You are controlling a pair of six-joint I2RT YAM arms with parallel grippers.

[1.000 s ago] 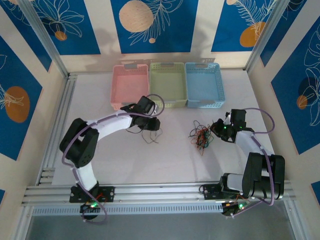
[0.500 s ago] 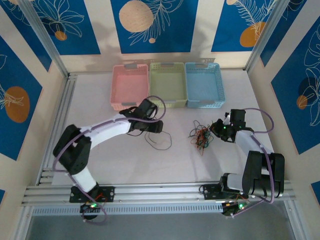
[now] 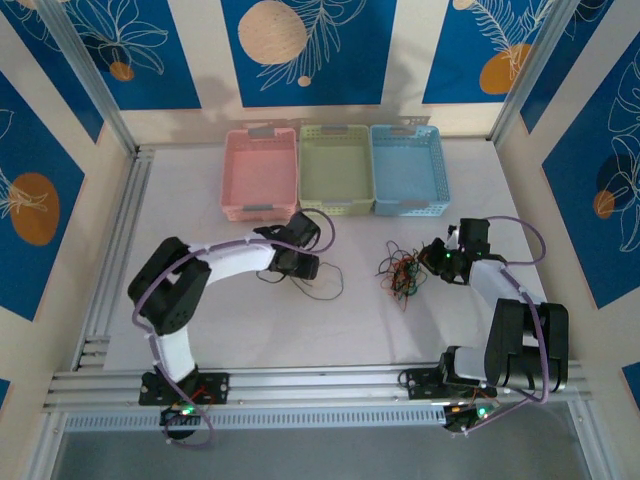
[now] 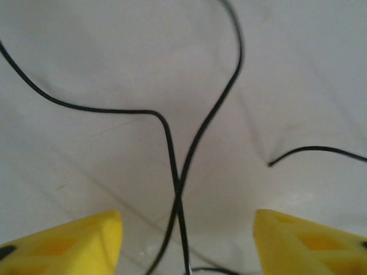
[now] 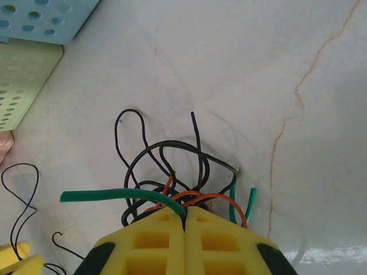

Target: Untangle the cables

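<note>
**One strand out, the rest is a knot**

One black strand [image 3: 318, 287] is lying loose on the worktop [image 3: 240, 330], on the near side of the green basket [image 3: 336, 170], just off its front left corner. Everything else is bunched in the clump [image 3: 400, 272], which sits further out from that basket on its near right. So I'd call this an early stage: one wire freed, and a mix of black, orange and green left to pick apart. The green basket looks empty, as do the pink basket [image 3: 260, 172] and blue basket [image 3: 408, 170] either side of it.

My left jaws are released. In the left wrist view the yellow fingers [image 4: 74, 240] stand well apart, and the black strand runs between them flat on the worktop, touching neither. My right jaws are clenched tight at the edge of the clump. Green and orange wires run right in at the tips, so I reckon they're pinching it, though I can't see which wire is actually caught.

The views split the work:
- **Top view:** this gives the layout, with both arms, the baskets, and the strand well apart from the clump. The wires are too thin there to follow.
- **Left wrist view:** the loose strand crosses over itself once, with a free end lying nearby.
- **Right wrist view:** the clump's colours sort out here. Black loops arch toward the green basket's corner and orange curls sit at my tips. One long green wire sticks out sideways, with a shorter green bit on the other side.
</note>
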